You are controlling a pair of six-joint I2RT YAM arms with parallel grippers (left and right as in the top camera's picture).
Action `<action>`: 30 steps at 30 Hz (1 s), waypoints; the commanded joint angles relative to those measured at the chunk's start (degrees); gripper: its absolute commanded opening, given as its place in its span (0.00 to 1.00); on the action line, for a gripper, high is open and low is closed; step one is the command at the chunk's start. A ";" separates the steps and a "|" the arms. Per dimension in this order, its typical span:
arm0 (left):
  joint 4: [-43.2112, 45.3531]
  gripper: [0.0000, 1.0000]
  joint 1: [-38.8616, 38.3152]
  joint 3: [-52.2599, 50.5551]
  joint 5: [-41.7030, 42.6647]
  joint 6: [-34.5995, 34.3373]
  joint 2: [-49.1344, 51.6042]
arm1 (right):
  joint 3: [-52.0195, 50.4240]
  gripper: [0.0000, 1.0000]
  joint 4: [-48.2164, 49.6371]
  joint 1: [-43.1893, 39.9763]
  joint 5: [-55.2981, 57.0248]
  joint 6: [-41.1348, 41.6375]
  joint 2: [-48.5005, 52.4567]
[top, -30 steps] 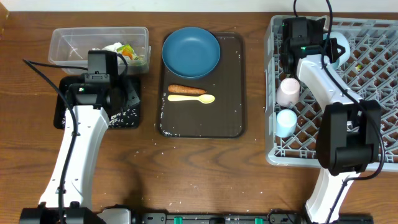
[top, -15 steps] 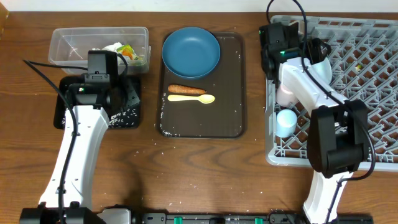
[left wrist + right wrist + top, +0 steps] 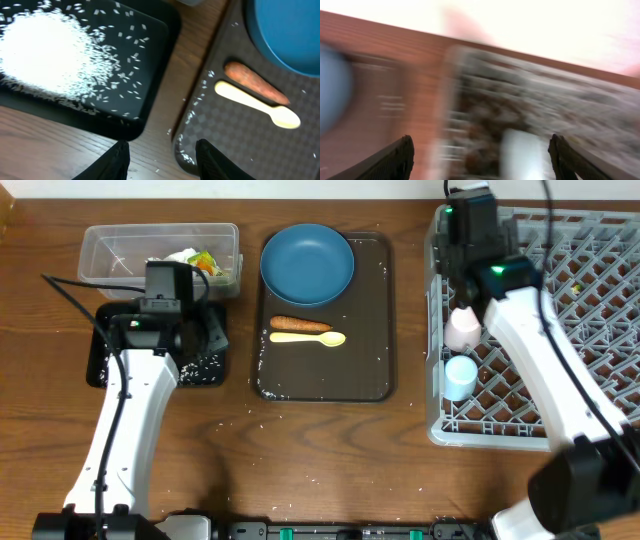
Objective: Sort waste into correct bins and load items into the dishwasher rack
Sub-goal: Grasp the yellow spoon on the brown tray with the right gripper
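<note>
Two grippers open, neither holding anything

Closest to the robot's side, the small light blue cup (image 3: pixel 460 376) sits at the left edge of the grey rack (image 3: pixel 600 290), with the pink cup (image 3: pixel 463 328) just beyond it along the same edge.

On the other side, the left gripper (image 3: pixel 162 157) hangs above the strip of table (image 3: pixel 330 450) between the black tray (image 3: pixel 100 366) and the brown serving tray (image 3: pixel 375 330). Its fingers (image 3: pixel 117 160) stand apart with nothing between them. The rice (image 3: pixel 45 50) lies heaped in the black tray, thinning to scattered grains toward the tray's right side. A few stray grains lie on the wood and along the brown serving tray's left rim.

In the middle of the brown serving tray, the yellow spoon (image 3: pixel 307 338) lies crosswise. The carrot (image 3: pixel 300 323) lies just beyond it, roughly parallel. Further on, the dark blue plate (image 3: pixel 307 263) rests at the tray's far end, reaching its far rim.

Beyond the black tray stands the clear tub (image 3: pixel 110 255), with the white tissue (image 3: pixel 180 255) and the green-yellow wrapper (image 3: pixel 207 262) at its right end.

Farthest out, the right gripper (image 3: pixel 482 160) is over the rack's far left corner. Its wrist view is smeared by blur, yet both fingers (image 3: pixel 395 157) show at the sides of the frame, set wide with nothing clamped.
</note>
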 commanded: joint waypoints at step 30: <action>1.79 0.46 -5.42 -0.35 -0.57 3.10 8.31 | -0.09 0.44 -2.08 17.33 -26.99 31.08 28.15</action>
